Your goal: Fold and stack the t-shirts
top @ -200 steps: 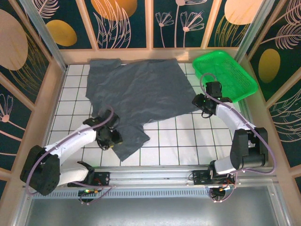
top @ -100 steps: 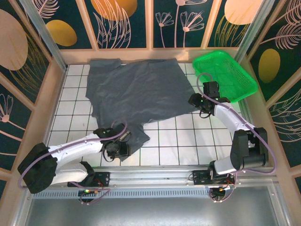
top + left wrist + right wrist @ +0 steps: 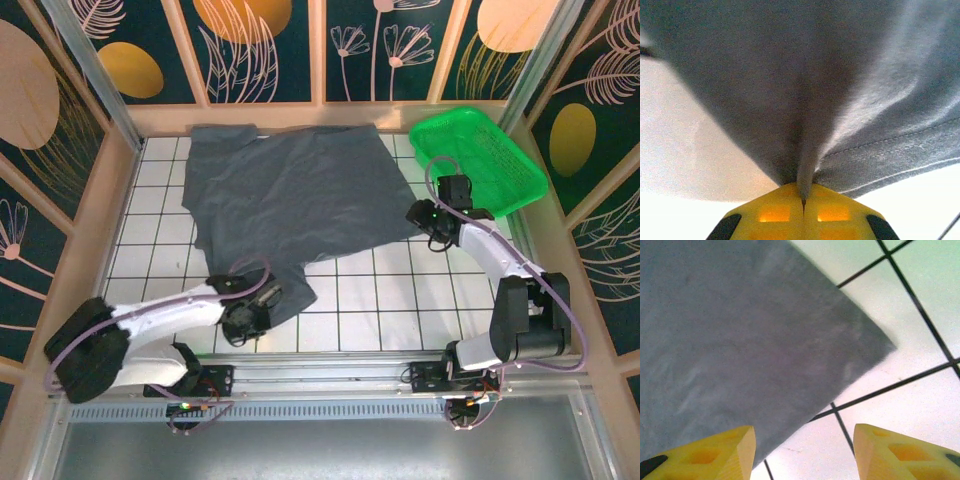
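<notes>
L gripper [image 3: 803, 196] pinches t-shirt [image 3: 300, 190] (lies crosswise).

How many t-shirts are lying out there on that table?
1. The grey t-shirt is spread over the far left of the tiled table, its near corner pinched by the left end effector. Another could be hidden beneath it.

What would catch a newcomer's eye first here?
A big dark grey t-shirt sprawls over the white tiled table. The left gripper is shut on a pinch of its near edge, while the right gripper hangs open over its right corner. A bright green basket sits at the far right.
</notes>
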